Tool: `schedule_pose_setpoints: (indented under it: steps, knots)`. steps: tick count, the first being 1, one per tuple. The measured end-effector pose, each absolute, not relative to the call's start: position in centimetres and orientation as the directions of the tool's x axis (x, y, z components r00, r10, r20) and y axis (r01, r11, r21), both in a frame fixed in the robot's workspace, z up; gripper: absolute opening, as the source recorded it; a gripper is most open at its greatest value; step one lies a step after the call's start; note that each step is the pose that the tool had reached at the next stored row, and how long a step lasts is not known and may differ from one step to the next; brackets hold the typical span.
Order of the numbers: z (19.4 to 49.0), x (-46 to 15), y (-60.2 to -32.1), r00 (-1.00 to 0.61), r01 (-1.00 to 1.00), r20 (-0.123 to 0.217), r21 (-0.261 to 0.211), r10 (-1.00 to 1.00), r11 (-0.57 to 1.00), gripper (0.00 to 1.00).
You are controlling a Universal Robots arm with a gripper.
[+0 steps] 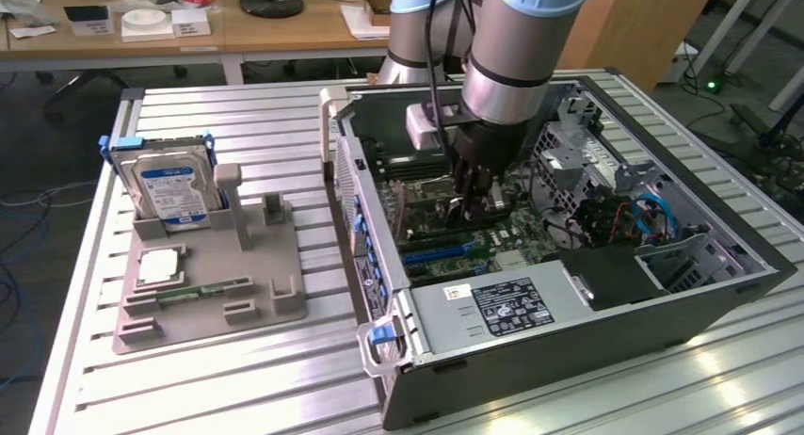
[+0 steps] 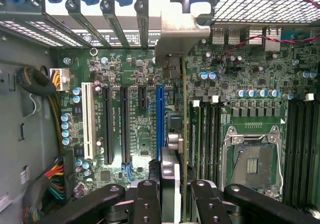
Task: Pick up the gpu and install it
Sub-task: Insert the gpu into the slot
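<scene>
Slatted bench carries open PC case; gripper inside, clamped on gpu, edge-on, just beside blue slot.

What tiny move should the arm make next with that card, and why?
Probably a slight sideways nudge to bring the gpu over the blue slot. The end effector grips the card edge-on above the motherboard, and the slot lies uncovered beside it, so the card looks not yet lined up or seated.

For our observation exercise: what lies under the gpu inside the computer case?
The green motherboard with its expansion slots, the blue slot nearest. The strip directly beneath the gpu is covered.
</scene>
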State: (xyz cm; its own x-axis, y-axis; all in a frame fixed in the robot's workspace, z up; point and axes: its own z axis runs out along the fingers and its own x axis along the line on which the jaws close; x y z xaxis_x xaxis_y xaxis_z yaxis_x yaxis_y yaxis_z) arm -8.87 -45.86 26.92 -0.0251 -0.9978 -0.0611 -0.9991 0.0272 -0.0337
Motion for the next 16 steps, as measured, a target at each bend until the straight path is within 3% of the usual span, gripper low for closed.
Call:
schedule_pose_setpoints:
  steps: [16]
  knots:
    - [26.08, -9.37, -46.25, -0.025, -0.999, -0.061, -0.034, -0.998, 0.027, 0.28]
